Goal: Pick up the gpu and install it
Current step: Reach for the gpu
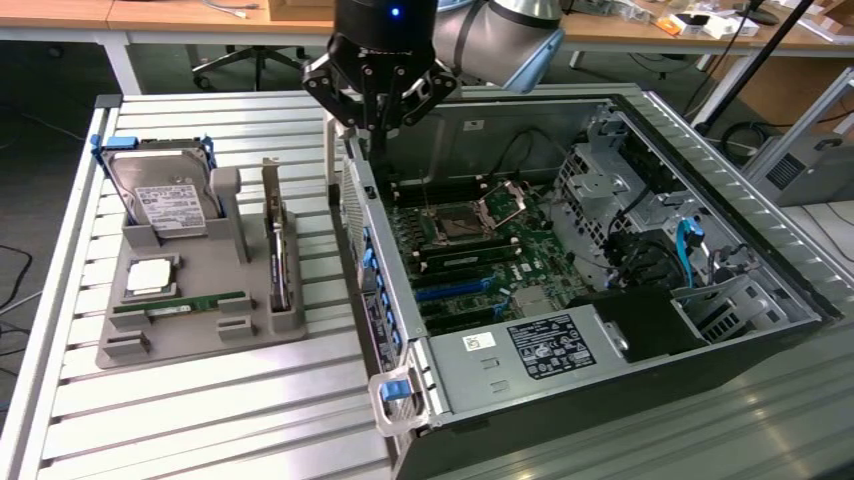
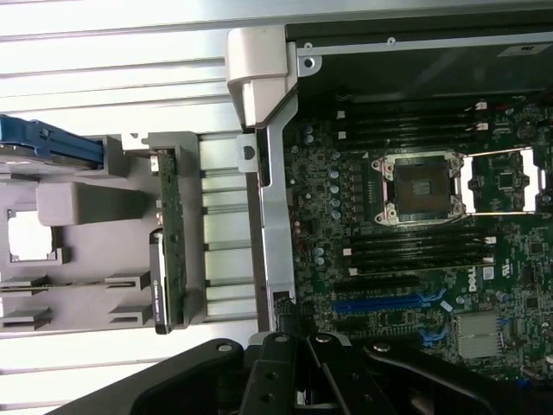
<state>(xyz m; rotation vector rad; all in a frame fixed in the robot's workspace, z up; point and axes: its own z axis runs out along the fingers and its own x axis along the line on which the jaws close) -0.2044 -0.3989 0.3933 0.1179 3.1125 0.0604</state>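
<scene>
The jaws are pressed shut and hold nothing. In the exterior view the gripper [image 1: 379,150] hangs over the edge of the open computer case [image 1: 747,200], on the case's side toward the exterior view's left. Its tips point down, just inside the case wall. The green board [image 1: 534,260] lies flat in the bottom of the case. The card [image 1: 276,250] is outside the case, toward the exterior view's left. It stands on its thin edge in a slot of a gray holder [image 1: 187,340]. The slot is the one nearest the case. The gripper is apart from the card. A hard drive [image 1: 167,195] in a blue frame leans in the same holder, farther from the case than the card. A thin green stick [image 1: 180,300] stands on its long edge in the holder, also farther from the case. The holder and the case both rest on a white slatted table [image 1: 200,410].

In the wrist view the black gripper [image 2: 292,333] sits right by the gray case wall [image 2: 272,225]. The card [image 2: 168,233] shows as a long thin strip in the holder [image 2: 86,294], beside the case and not touching it. White table slats lie between the card and the case. The board [image 2: 415,259] sits inside the case with a square silver socket [image 2: 419,186] on it.
</scene>
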